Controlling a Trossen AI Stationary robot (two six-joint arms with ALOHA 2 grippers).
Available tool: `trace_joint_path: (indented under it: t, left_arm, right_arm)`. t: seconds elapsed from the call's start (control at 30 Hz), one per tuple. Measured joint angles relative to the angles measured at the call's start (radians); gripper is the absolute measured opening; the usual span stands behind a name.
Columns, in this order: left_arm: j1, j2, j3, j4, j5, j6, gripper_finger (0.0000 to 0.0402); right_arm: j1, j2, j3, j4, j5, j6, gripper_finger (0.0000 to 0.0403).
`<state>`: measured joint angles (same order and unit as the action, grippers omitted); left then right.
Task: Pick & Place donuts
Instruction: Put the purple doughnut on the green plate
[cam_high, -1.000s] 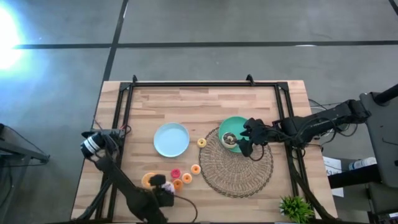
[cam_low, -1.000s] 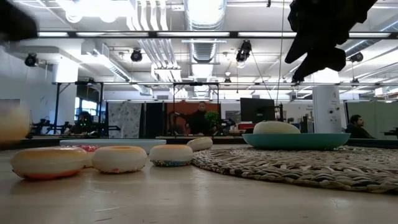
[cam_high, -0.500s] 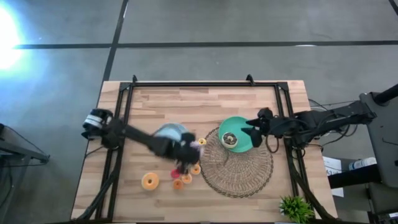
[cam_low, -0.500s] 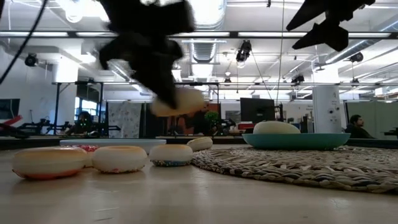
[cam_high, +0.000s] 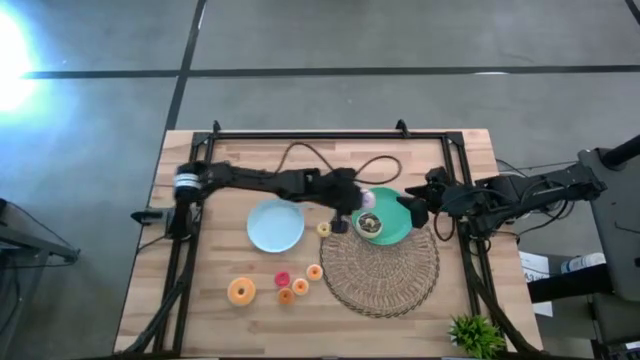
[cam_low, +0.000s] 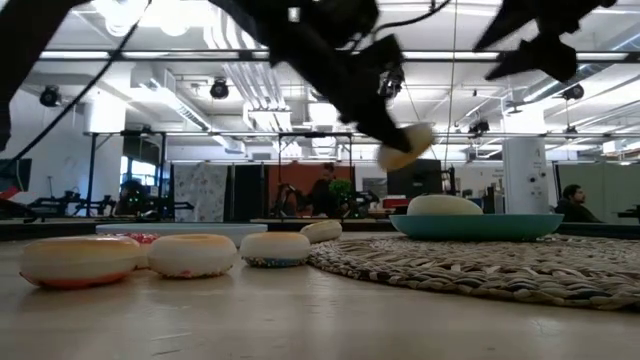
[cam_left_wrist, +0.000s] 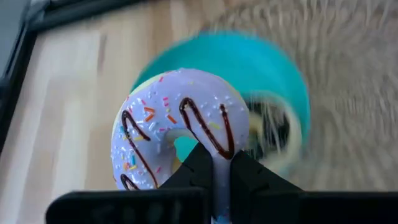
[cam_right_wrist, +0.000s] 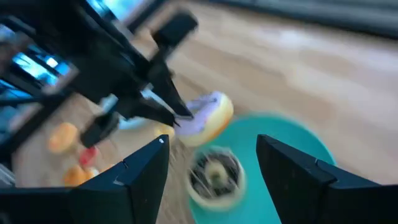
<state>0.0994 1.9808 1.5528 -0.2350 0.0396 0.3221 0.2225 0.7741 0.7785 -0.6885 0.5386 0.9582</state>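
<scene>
— Where do we find the left gripper?

— Over the teal plate, closed on a lilac frosted donut with chocolate drizzle and sprinkles, held in the air.

— And the right gripper?

— We see it at the plate's far edge, fingers partly open, empty. A second donut already lies on the plate; the others sit on the wood near the light-blue plate.

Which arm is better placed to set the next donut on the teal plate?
Left. Its hand is shut on a frosted donut and hangs at the teal plate, which already holds one donut. The right hand is open and empty beside the plate.
</scene>
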Motion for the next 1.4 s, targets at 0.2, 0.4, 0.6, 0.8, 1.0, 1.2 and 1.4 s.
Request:
trace_joint_path:
  t: [0.2, 0.4, 0.6, 0.8, 1.0, 1.2, 1.4]
  left_arm:
    - [0.005, 0.2, 0.257, -0.088, 0.021, 0.154, 0.0]
    - [0.019, 0.345, 0.463, -0.24, -0.002, 0.213, 0.0001]
    - [0.025, 0.394, 0.529, -0.344, -0.123, 0.226, 0.0027]
    - [0.024, 0.389, 0.511, -0.388, -0.102, 0.177, 0.0076]
    - [0.014, 0.369, 0.519, -0.433, -0.101, 0.127, 0.0119]
    - [0.014, 0.349, 0.564, -0.466, -0.095, 0.106, 0.0138]
    - [0.021, 0.338, 0.583, -0.47, -0.053, 0.106, 0.014]
  right_arm:
    - [0.025, -0.025, 0.0, -0.167, -0.041, 0.142, 0.0232]
    - [0.048, -0.072, -0.001, -0.316, -0.045, 0.262, 0.0237]
    - [0.05, -0.087, -0.001, -0.319, -0.046, 0.271, 0.024]
    - [0.05, -0.085, -0.001, -0.326, -0.047, 0.259, 0.0238]
    - [0.05, -0.086, -0.002, -0.326, -0.047, 0.249, 0.024]
    - [0.05, -0.086, -0.002, -0.326, -0.046, 0.243, 0.0238]
    - [0.05, -0.087, -0.002, -0.326, -0.043, 0.243, 0.0242]
